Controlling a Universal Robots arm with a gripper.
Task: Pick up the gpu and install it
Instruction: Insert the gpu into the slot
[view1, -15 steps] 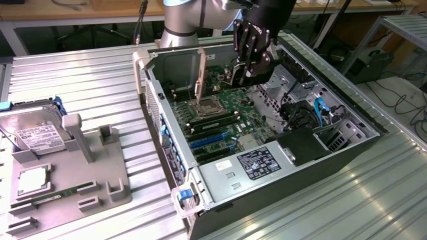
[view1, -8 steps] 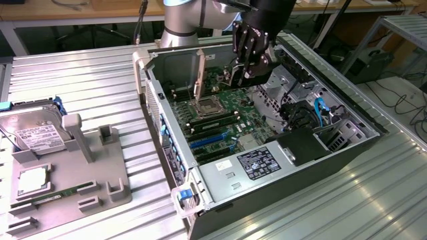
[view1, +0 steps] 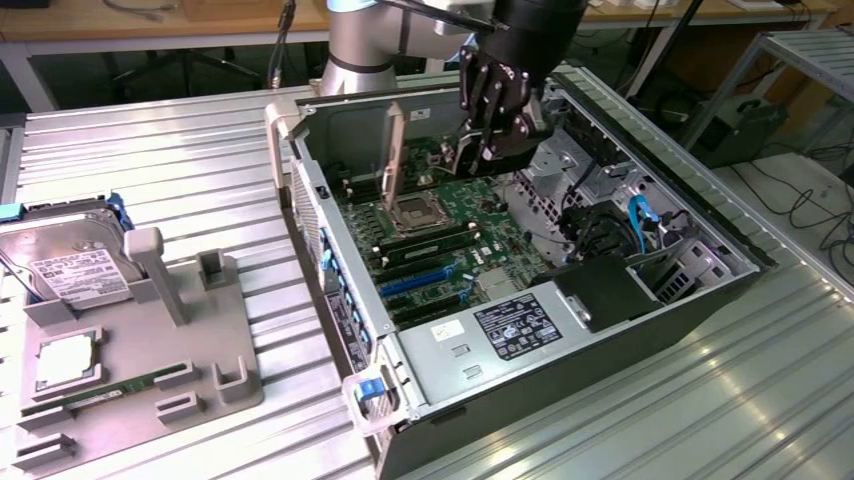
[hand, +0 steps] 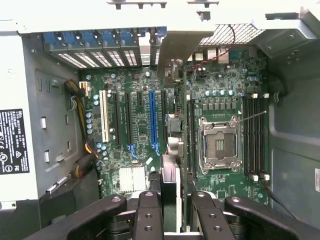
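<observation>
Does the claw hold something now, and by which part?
Yes. The claw holds the green GPU circuit card with a silver end bracket by its upper edge, above the motherboard.

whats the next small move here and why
Probably a small sideways shift before any lowering. The fingers hold the gpu edge-on above the motherboard. In the wrist view its edge seems to run beside the long blue slot, on the side towards the processor socket, not over the slot. Lining the card up with that slot first looks safest.
</observation>
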